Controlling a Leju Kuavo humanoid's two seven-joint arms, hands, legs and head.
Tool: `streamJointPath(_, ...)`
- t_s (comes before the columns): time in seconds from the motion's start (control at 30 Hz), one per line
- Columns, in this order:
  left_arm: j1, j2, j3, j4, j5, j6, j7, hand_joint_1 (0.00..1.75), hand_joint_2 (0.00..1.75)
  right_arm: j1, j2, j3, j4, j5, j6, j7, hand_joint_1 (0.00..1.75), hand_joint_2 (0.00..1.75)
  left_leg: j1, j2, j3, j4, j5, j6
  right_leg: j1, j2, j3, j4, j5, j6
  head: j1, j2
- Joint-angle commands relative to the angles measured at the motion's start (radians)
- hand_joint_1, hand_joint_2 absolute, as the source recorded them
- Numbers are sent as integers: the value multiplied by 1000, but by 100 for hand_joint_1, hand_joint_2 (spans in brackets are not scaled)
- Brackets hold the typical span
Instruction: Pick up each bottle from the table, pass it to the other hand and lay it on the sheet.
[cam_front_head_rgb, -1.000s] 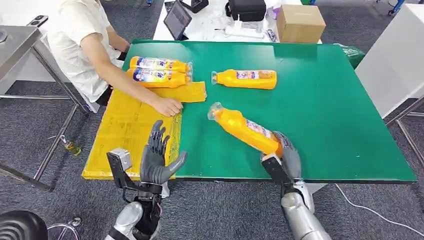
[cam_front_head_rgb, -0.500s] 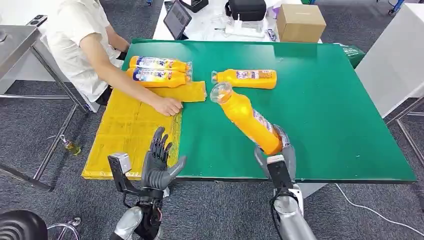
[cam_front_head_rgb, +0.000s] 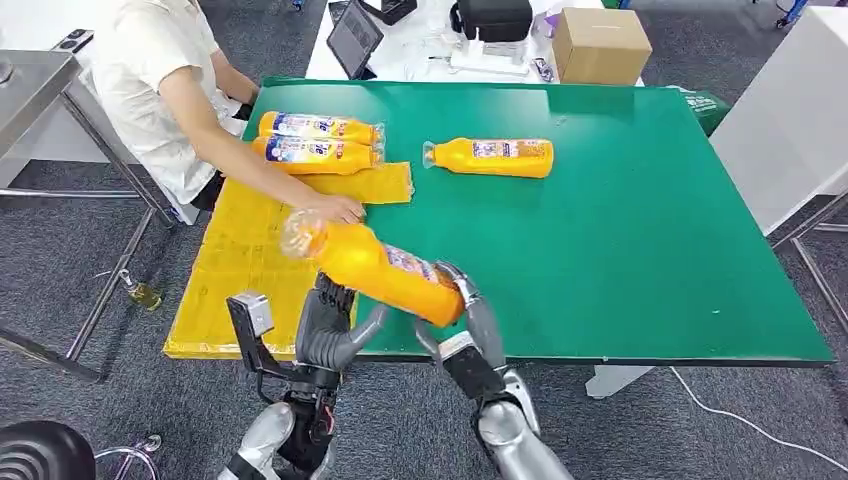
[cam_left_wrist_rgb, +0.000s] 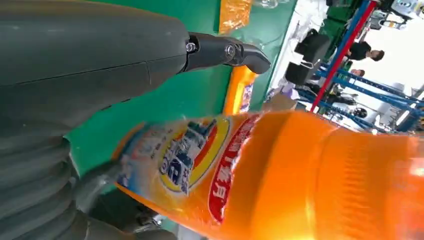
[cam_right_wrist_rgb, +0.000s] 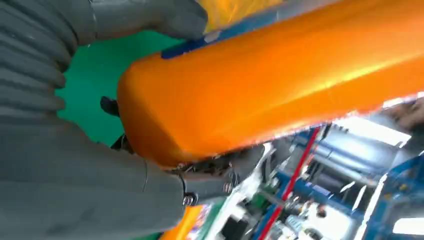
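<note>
Head view looks down; both wrist views share the close bottle (cam_front_head_rgb: 380, 268).

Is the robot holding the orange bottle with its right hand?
Yes, the right hand grips the base of the orange bottle and holds it tilted in the air above the left hand.

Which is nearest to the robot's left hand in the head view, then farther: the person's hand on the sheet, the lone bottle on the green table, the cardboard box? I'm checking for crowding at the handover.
From the left hand:
1. Person's hand, resting on the yellow sheet, just ahead.
2. Lone bottle, lying mid-table, ahead and to the right.
3. Cardboard box, on the white table beyond the green table.
</note>
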Motion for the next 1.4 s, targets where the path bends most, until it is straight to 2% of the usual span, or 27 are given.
streamJointPath(0.03, -72, 1, -13, 72, 23, -1, 2, 0, 175, -76, 4, 177, 105, -5, -10, -2, 175, 175, 1, 2, 6, -1, -2, 1, 2, 0, 6, -1, -1, -4, 0, 0)
streamJointPath(0.07, -72, 1, -13, 72, 23, -1, 2, 0, 175, -76, 4, 177, 105, -5, -10, -2, 175, 175, 0, 1, 2, -1, 0, 1, 0, 0, 2, -1, 0, -2, 0, 0)
streamJointPath(0.17, -70, 1, -11, 71, 28, -3, 3, 0, 175, -76, 2, 180, 106, -11, -4, -2, 175, 175, 0, 1, 2, -1, 0, 1, 0, 0, 2, -1, 0, -1, 0, 0)
streamJointPath(0.2, -70, -1, -6, 65, 44, -12, -3, 0, 175, -80, 0, 194, 117, -15, 5, -2, 175, 175, 0, 2, 9, -1, -3, 2, 2, 0, 8, -2, -2, -4, 0, 0)
streamJointPath(0.23, -73, -3, 1, 54, 55, -16, -9, 0, 175, -82, 5, 205, 130, -24, 14, -2, 175, 175, 0, 2, 5, -1, -1, 2, 1, 0, 4, -1, -1, -2, 0, 0)
streamJointPath(0.4, -68, -13, 31, -6, 111, -40, -19, 0, 175, -88, 25, 254, 183, -49, 43, -2, 175, 175, 1, 2, 5, 0, -2, 1, 1, 0, 4, -1, -1, -3, 0, 0)
streamJointPath(0.43, -66, -13, 33, -12, 113, -42, -21, 38, 175, -87, 27, 258, 187, -55, 47, -2, 175, 175, 0, 2, 3, 0, -1, 1, 1, 0, 3, 0, -1, -2, 0, 0)
streamJointPath(0.47, -58, -14, 39, -29, 121, -54, -30, 175, 175, -89, 32, 265, 209, -75, 65, -2, 175, 175, 1, 1, 3, 0, -1, 1, 1, 0, 3, -1, -1, -3, 0, 0)
streamJointPath(0.53, -51, -16, 44, -39, 138, -75, -34, 175, 175, -97, 34, 271, 236, -86, 101, -2, 175, 175, 1, 2, 7, -1, -2, 2, 2, 0, 7, -1, -2, -4, 0, 0)
streamJointPath(0.57, -45, -17, 49, -49, 148, -82, -32, 175, 175, -100, 34, 276, 248, -88, 114, -2, 65, 175, 0, 1, 3, -1, -1, 1, 1, -1, 3, -1, -1, -2, 0, 0)
streamJointPath(0.6, -37, -21, 59, -63, 181, -117, -32, 175, 175, -113, 34, 286, 285, -86, 160, -2, 0, 175, 1, 1, 5, -1, -2, 1, 2, -1, 5, -1, -1, -3, 0, 0)
streamJointPath(0.67, -24, -20, 85, -93, 222, -159, -31, 175, 175, -92, 18, 291, 249, -109, 236, -2, 0, 175, 1, 0, 3, 0, -1, 1, 1, -1, 3, -1, -1, -2, 0, 0)
streamJointPath(0.7, -18, -16, 97, -109, 227, -168, -35, 175, 175, -78, 13, 286, 231, -128, 262, -2, 0, 0, 1, 1, 8, -1, -3, 2, 2, -2, 8, -2, -3, -4, 1, 0)
streamJointPath(0.8, -10, -4, 115, -132, 236, -193, -39, 175, 175, -54, 2, 283, 206, -133, 271, -2, 0, 0, 1, 0, 1, 0, -1, 1, 1, -1, 1, -1, -1, -1, 0, 0)
streamJointPath(1.0, -10, -4, 115, -132, 236, -193, -39, 175, 175, -54, 2, 283, 206, -133, 271, -2, 0, 0, 1, -1, 1, 0, 0, 1, 1, -2, 0, -1, -1, -2, 0, 0)
streamJointPath(1.03, -10, -4, 115, -132, 236, -193, -39, 175, 175, -54, 2, 283, 206, -133, 271, -2, 0, 0, 1, -2, 7, -1, -2, 2, 2, -4, 7, -2, -3, -4, 0, 0)
streamJointPath(1.07, -10, -4, 115, -132, 236, -193, -39, 175, 175, -54, 2, 283, 206, -133, 271, -2, 0, 0, 1, -1, 2, -1, 0, 1, 1, -2, 1, -1, -1, -2, 0, 0)
streamJointPath(1.2, -6, -6, 129, -134, 240, -206, -43, 175, 175, -45, -2, 270, 203, -138, 276, -2, 0, 0, 1, -1, 4, -1, -1, 1, 2, -4, 3, -1, -2, -3, 0, 0)
streamJointPath(1.27, 6, -14, 160, -154, 253, -225, -48, 175, 175, 19, -45, 265, 39, -159, 228, -2, 0, 0, 1, -1, 2, 0, -1, 1, 1, -3, 1, -1, -1, -2, 0, 0)
streamJointPath(1.3, 15, -17, 172, -167, 253, -225, -48, 175, 175, 39, -57, 255, 12, -200, 265, -2, 0, 0, 1, -2, 4, -1, -1, 1, 2, -4, 3, -1, -2, -3, 0, 0)
streamJointPath(1.4, 26, -8, 195, -181, 228, -227, -55, 175, 175, 75, -98, 247, -46, -178, 225, -2, 0, 0, 1, -4, 4, 0, -2, 2, 2, -6, 5, -1, -4, -3, 1, 0)
